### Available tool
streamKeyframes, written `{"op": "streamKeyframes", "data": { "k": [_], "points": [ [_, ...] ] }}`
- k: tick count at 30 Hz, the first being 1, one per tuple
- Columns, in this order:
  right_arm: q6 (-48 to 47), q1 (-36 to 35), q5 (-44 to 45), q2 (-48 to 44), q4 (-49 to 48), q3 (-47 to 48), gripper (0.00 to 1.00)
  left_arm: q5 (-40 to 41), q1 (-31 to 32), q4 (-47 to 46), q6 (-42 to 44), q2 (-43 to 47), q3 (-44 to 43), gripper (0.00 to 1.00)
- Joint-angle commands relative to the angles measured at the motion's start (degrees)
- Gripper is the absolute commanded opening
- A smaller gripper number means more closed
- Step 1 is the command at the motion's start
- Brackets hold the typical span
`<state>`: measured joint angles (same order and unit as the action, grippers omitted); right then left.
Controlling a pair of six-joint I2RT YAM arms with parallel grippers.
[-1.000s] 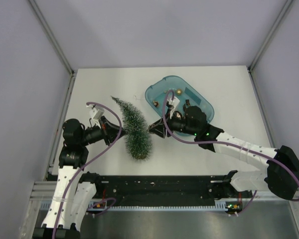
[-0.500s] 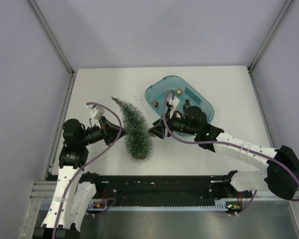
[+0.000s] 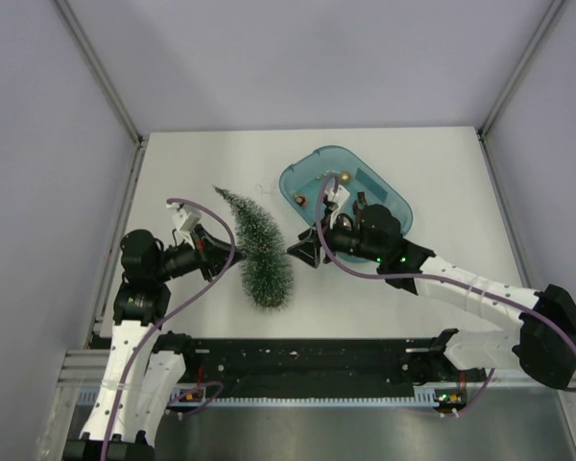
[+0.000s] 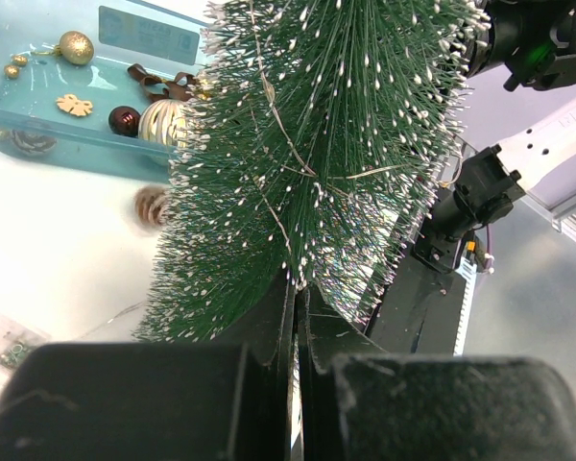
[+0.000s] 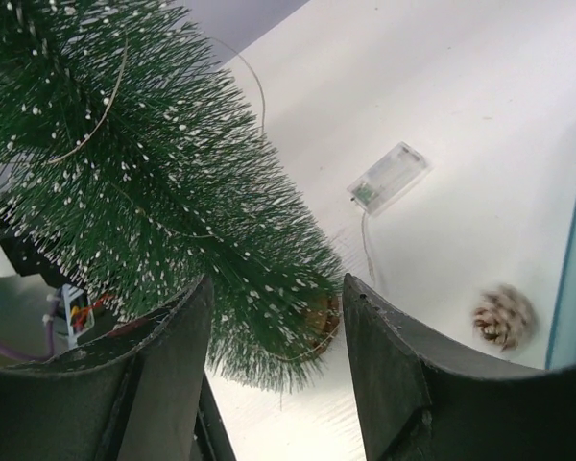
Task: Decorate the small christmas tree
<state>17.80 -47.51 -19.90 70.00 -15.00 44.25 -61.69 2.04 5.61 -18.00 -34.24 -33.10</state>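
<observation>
Small christmas tree [image 3: 257,252] sits left of centre on the white worktop [image 3: 173,173], between the two arms. It's leaning over, pointy tip toward the far left and the wide end toward the near edge. From the overhead view I honestly can't tell if the bottom is touching the worktop or not. There's a thin wire looped through the frosted bristles.

Left hand [image 3: 223,254] comes at the tree from its left side. On its own camera the left hand [image 4: 296,322] has both fingers pressed flat together, tips buried in the bristles of the tree [image 4: 317,144]. Can't say if it's actually pinching anything in there.

Right hand [image 3: 302,254] is at the tree's right side, just about at the bristles. Its wrist view shows the right hand [image 5: 278,288] with fingers spread apart, nothing gripped, lower branches of the tree [image 5: 154,173] right in front of the gap.

Teal tray [image 3: 389,200] is behind the right arm, near the tree but not touching. Inside the teal tray [image 4: 38,130]: a gold ball [image 4: 75,46], a dark red ball [image 4: 125,120], a gold flower-ish piece [image 4: 74,105].

Loose on the worktop: a pinecone [image 5: 502,317] just beside the tray edge, and a clear battery box [image 5: 389,178] with a thin lead, a bit beyond the tree.
</observation>
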Motion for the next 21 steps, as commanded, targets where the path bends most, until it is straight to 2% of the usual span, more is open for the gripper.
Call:
{"op": "streamKeyframes", "data": {
  "k": [1,7,9,12,18,21],
  "points": [
    [-1.3,0.6,5.6,-3.6,1.4,1.7,0.56,-0.6,0.2,-0.9,0.9,1.0,0.1,0.0],
    [1.1,7.5,13.0,-2.4,5.5,3.7,0.56,-0.6,0.2,0.6,2.2,1.4,-0.4,0.0],
    [-0.1,9.0,16.8,0.5,8.2,7.2,0.56,-0.5,0.2,0.9,2.5,1.4,-0.2,0.0],
    [-0.8,10.9,21.6,8.4,11.7,14.3,0.56,-0.4,0.2,0.5,2.4,1.4,-0.3,0.0],
    [-0.8,15.8,25.7,28.2,16.6,29.1,0.56,-0.3,0.1,1.1,2.5,1.5,-0.7,0.0],
    [-1.9,16.4,31.7,37.7,21.0,36.7,0.55,-0.3,0.1,1.2,2.6,1.3,-0.7,0.0]
  ]
}}
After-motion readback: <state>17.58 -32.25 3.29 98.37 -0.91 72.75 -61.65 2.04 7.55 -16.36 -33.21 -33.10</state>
